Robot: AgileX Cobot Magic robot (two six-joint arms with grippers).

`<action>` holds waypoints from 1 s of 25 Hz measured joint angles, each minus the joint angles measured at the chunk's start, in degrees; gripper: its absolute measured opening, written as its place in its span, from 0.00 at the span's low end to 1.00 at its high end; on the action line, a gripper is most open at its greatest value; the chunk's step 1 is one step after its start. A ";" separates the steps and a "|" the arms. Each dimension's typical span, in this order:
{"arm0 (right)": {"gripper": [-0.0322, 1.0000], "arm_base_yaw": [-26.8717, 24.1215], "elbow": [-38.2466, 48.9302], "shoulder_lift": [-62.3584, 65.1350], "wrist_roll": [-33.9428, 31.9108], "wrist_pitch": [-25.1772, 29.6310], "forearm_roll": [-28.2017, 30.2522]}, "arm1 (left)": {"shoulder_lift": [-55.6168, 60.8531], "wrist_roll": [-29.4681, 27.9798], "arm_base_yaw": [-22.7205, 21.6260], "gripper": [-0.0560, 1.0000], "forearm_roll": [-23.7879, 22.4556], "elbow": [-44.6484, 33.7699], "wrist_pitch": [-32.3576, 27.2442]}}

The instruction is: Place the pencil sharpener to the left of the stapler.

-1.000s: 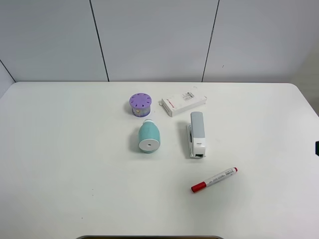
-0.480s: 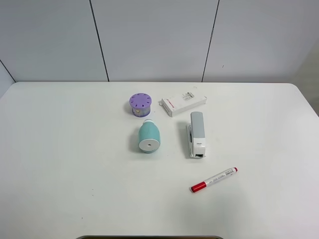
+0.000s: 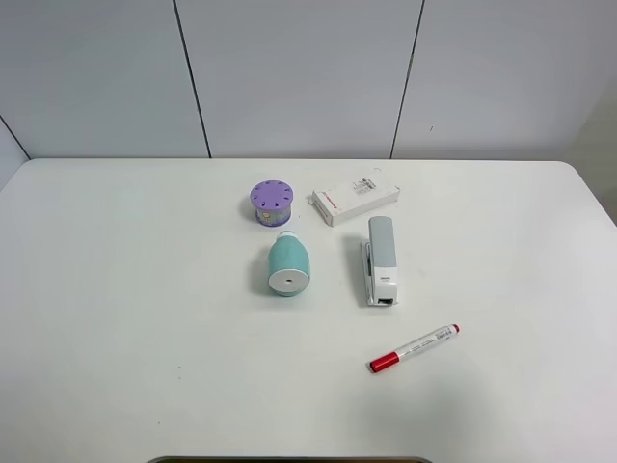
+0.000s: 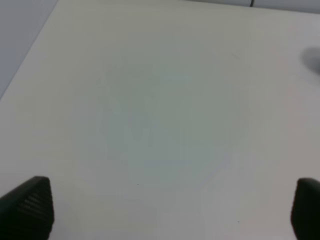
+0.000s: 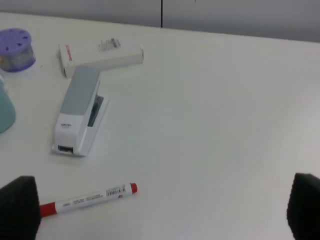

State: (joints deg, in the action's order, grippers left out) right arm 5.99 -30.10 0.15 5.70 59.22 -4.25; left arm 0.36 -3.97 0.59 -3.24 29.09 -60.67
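Note:
The teal pencil sharpener (image 3: 287,267) lies on its side on the white table (image 3: 116,318), white end face toward the front. It rests to the left of the grey and white stapler (image 3: 380,260), a short gap apart. Neither gripper appears in the exterior high view. My left gripper (image 4: 165,212) is open over bare table, holding nothing. My right gripper (image 5: 160,210) is open and empty, well back from the stapler (image 5: 80,117). Only a teal sliver of the sharpener (image 5: 5,112) shows at that view's edge.
A purple cylinder with holes (image 3: 271,203) stands just behind the sharpener. A flat white box (image 3: 355,196) lies behind the stapler. A red-capped marker (image 3: 415,348) lies in front of the stapler, well below my right gripper's fingertips (image 5: 17,207).
A dark bit of the right arm at the right edge of the exterior high view one second ago has gone from sight. The objects have not moved.

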 joint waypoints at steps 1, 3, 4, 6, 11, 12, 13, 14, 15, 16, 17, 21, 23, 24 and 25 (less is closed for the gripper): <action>0.99 0.00 0.43 0.00 0.24 0.38 0.00 | 0.00 0.00 0.00 0.96 0.00 0.00 0.00; 0.99 0.00 1.16 0.00 0.42 1.55 0.00 | 0.00 0.00 0.00 0.96 0.00 0.00 0.00; 0.99 0.00 1.25 0.00 0.42 1.86 0.00 | 0.00 0.00 0.00 0.96 0.00 0.00 0.00; 0.99 0.00 1.25 0.00 0.42 1.90 0.00 | 0.00 0.00 0.00 0.96 0.00 0.00 0.00; 0.98 0.00 1.25 0.00 0.42 1.90 0.00 | 0.00 0.00 0.00 0.96 0.00 0.00 0.00; 0.98 0.00 1.25 0.00 0.42 1.90 0.00 | 0.00 0.00 0.00 0.96 0.00 0.00 0.00; 0.98 0.00 1.25 0.00 0.42 1.90 0.00 | 0.00 0.00 0.00 0.96 0.00 0.00 0.00; 0.98 0.00 1.25 0.00 0.42 1.90 0.00 | 0.00 0.00 0.00 0.96 0.00 0.00 0.00; 0.98 0.00 1.25 0.00 0.42 1.90 0.00 | 0.00 0.00 0.00 0.96 0.00 0.00 0.00; 0.98 -0.32 1.25 0.00 0.42 1.90 0.00 | 0.00 0.00 0.00 0.96 0.00 0.00 0.00; 0.98 -0.83 1.25 0.00 0.42 1.90 0.00 | 0.00 0.00 0.00 0.96 0.00 0.00 0.00; 0.98 -2.42 1.25 0.00 0.42 1.90 0.00 | 0.00 0.00 0.00 0.96 0.00 0.00 0.00; 0.98 -2.55 1.25 0.00 0.42 1.90 0.00 | 0.00 0.00 0.00 0.96 0.00 0.00 0.00; 0.98 -2.55 1.25 0.00 0.42 1.90 0.00 | 0.00 0.00 0.00 0.96 0.00 0.00 0.00; 0.98 -2.55 1.25 0.00 0.42 1.90 0.00 | 0.00 0.00 0.00 0.96 0.00 0.00 0.00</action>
State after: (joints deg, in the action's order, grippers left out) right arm 3.44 -28.85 0.15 6.12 61.12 -4.25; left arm 0.36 -3.97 0.59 -3.24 29.09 -60.67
